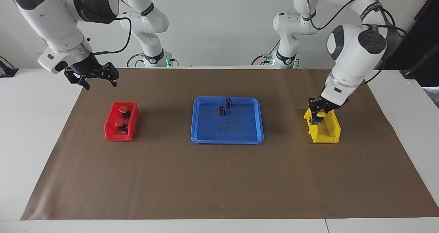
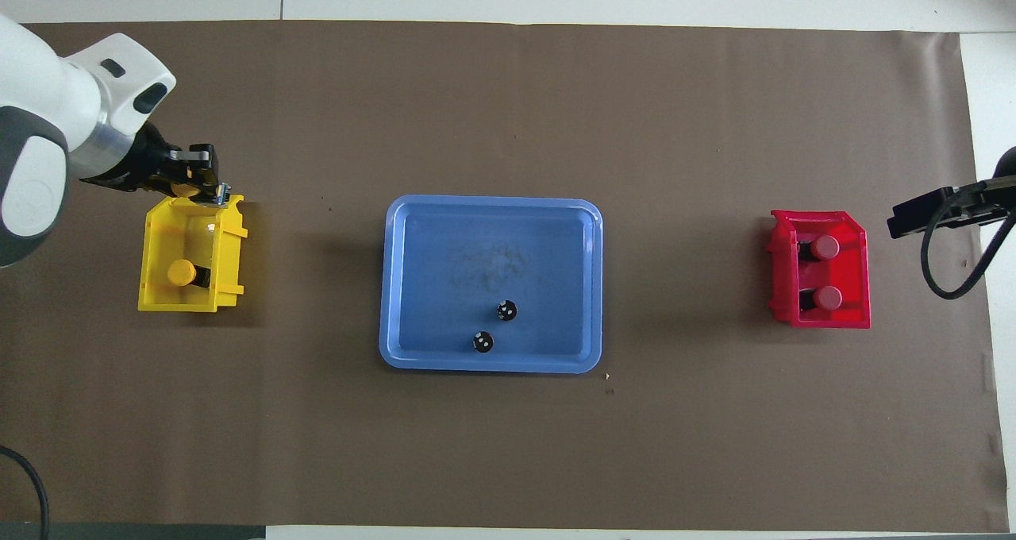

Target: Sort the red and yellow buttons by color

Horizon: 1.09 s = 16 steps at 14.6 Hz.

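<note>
Overhead view shows the left gripper point(image 2: 208, 184) over the farther end of the yellow bin point(image 2: 155, 242), its jaws closed on a yellow button point(image 1: 320, 115). Another yellow button point(image 2: 182, 272) lies inside this bin. Both red buttons point(image 2: 825, 246) point(image 2: 828, 297) lie in the red bin point(image 2: 861, 266), toward the right arm's end of the tabletop point(image 1: 212, 178). The right gripper point(image 1: 92, 78) hangs raised above the brown mat close to the red bin, with jaws open and holding nothing. Two dark cylinders point(image 2: 506, 310) point(image 2: 482, 341) stand in the blue tray point(image 2: 397, 286) between the bins.
</note>
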Each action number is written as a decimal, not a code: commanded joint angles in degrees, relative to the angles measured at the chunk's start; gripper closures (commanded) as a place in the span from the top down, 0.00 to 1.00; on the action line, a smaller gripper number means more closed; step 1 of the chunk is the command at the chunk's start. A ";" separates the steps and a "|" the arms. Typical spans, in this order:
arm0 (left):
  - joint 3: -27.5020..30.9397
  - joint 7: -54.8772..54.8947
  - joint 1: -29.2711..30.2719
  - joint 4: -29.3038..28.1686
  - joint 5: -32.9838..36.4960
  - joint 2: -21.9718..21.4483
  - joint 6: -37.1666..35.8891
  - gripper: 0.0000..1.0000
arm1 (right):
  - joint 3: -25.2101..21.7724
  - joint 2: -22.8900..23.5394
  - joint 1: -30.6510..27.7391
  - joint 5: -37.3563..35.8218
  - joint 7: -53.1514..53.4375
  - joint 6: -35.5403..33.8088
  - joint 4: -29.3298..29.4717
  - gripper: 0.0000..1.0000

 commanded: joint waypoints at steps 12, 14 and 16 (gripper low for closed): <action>-0.76 8.37 5.25 -24.94 -0.34 -2.69 27.33 0.01 | 0.17 0.12 -1.25 -0.04 2.03 -1.65 1.34 1.00; -0.76 8.55 5.34 -24.94 -0.34 -0.49 29.54 0.02 | 0.43 0.12 -1.16 -0.04 2.03 -1.65 1.25 1.00; -0.76 8.38 5.34 -25.03 -0.34 0.04 30.95 0.02 | 0.52 0.12 -0.99 -0.13 2.03 -1.65 1.34 1.00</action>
